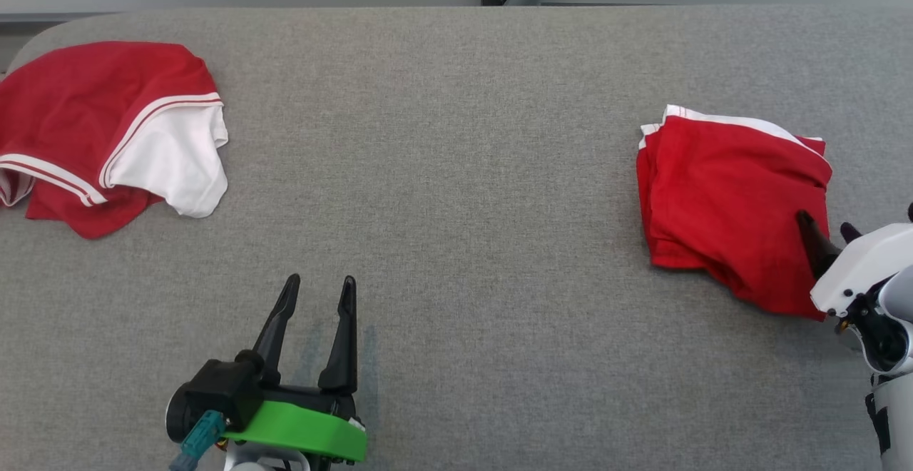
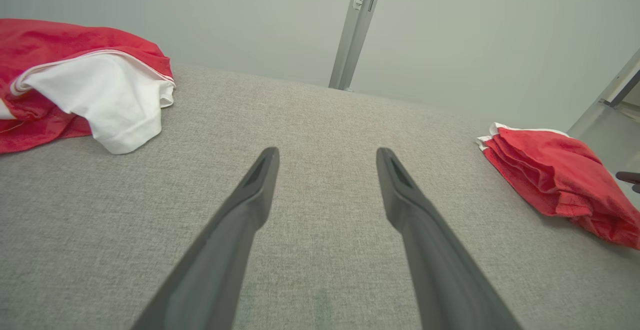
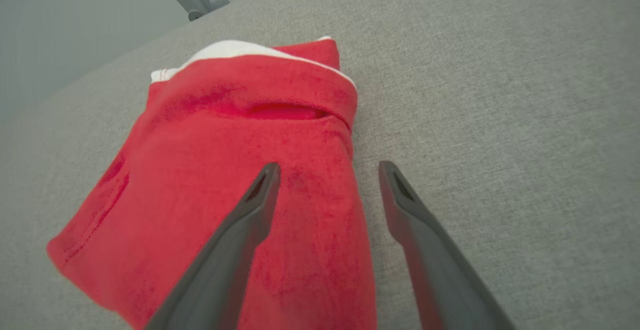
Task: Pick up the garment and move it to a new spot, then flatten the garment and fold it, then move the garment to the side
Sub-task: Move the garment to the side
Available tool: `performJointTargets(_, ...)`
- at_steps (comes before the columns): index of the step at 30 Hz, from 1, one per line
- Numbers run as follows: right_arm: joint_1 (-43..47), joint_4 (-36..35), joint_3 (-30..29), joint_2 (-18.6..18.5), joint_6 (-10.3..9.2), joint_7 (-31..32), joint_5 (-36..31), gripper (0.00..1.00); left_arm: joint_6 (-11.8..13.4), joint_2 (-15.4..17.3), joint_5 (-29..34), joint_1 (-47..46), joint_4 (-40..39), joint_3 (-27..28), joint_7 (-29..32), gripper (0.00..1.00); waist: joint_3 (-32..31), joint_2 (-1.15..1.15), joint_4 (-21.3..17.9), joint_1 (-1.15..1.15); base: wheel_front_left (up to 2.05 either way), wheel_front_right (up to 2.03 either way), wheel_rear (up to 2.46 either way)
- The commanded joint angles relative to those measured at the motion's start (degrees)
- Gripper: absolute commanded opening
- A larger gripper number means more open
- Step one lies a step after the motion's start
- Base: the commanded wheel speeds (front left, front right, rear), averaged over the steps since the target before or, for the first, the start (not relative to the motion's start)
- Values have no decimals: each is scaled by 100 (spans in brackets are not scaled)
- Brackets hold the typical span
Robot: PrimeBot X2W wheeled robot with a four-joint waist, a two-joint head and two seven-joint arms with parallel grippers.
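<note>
Head view puts the folded red cloth garment with white trim (image 1: 727,200) at the right side of the grey fabric surface (image 1: 456,135), with the left claw (image 1: 319,285) apart over bare surface. Left wrist view shows soft stacked layers, likely light and limp, so grip through the whole folded edge. Right wrist view has the right claw (image 3: 327,167) spread across that edge, and no writing is legible.

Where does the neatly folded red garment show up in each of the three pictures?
Head view: the folded red garment lies at the right, next to the right gripper.
Left wrist view: it sits at the right edge, off to the side of the open left gripper.
Right wrist view: it is at centre-left, with one finger over it.
Shared landmark: the grey table lies under it in each view.
</note>
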Motion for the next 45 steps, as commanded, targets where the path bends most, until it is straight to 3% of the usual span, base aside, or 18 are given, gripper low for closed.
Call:
performJointTargets(1,-81,97,-11,18,0,21,-33,100,7,11,-9,-84,-6,-17,0,100,116,0,77,0,0,0,0)
performJointTargets(6,-331,603,-114,157,1,-36,28,100,25,11,13,-162,-46,-23,0,100,261,0,147,0,0,0,0)
performJointTargets(7,-375,673,-128,182,1,-54,100,77,26,11,30,-161,-54,-17,0,100,290,0,150,0,0,0,0)
performJointTargets(8,-418,714,-110,173,1,-63,152,0,26,11,48,-170,-56,-9,0,100,315,0,151,0,0,0,0)
performJointTargets(12,-598,621,268,-219,1,210,297,0,17,11,104,-218,-111,41,0,100,441,0,122,0,0,0,0)
performJointTargets(21,-1089,431,1182,-2319,-2,948,-316,0,-51,11,180,-430,-196,6,0,100,798,0,50,0,0,0,0)
performJointTargets(25,-1233,791,1168,-2869,-3,822,-676,0,-68,12,160,-460,-204,-21,0,100,844,0,85,0,0,0,0)
performJointTargets(29,-1333,1128,1027,-3049,-3,531,-940,0,-45,12,119,-431,-213,-20,0,100,873,0,102,0,0,0,0)
performJointTargets(30,-1387,1266,920,-3070,-3,381,-1089,22,-36,12,111,-425,-214,-18,0,100,878,0,102,0,0,0,0)
performJointTargets(31,-1405,1363,870,-3059,-2,234,-1240,74,-25,11,101,-420,-215,-15,0,100,880,0,98,0,0,0,0)
performJointTargets(32,-1434,1477,815,-3048,-2,88,-1439,100,-12,11,79,-416,-214,-14,0,100,882,0,91,0,0,0,0)
performJointTargets(37,-1577,1856,530,-2752,-3,-387,-2069,100,45,13,-3,-400,-207,-17,0,100,753,0,25,0,0,0,0)
performJointTargets(45,-1127,1127,291,-1918,-4,-1847,-2095,100,66,13,-54,-164,-163,112,0,100,204,0,-154,0,0,0,0)
